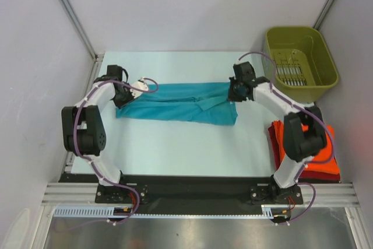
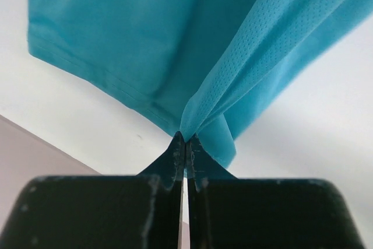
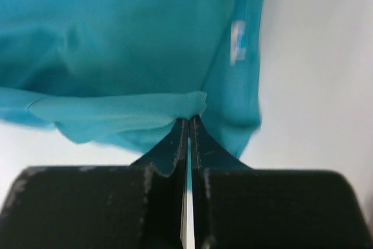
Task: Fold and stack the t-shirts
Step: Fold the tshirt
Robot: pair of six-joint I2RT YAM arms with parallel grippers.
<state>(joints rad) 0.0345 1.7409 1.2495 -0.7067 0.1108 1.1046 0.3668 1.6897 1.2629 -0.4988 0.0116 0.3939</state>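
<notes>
Left hand (image 2: 185,138) clamped on a bunched edge of the teal t-shirt (image 1: 175,104). Shirt spans mid-worktop (image 1: 175,150) as a long narrow band between both hands. Right hand (image 3: 189,119) pinched tight on the opposite end. Far right: orange-red and dark red t-shirts (image 1: 323,164) piled by the right arm, olive bin (image 1: 300,62) behind them.

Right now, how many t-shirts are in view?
3. The teal t-shirt lies stretched across the middle. An orange-red t-shirt and a dark red t-shirt sit stacked at the right edge, partly behind the right arm. That stack may hide more.
</notes>
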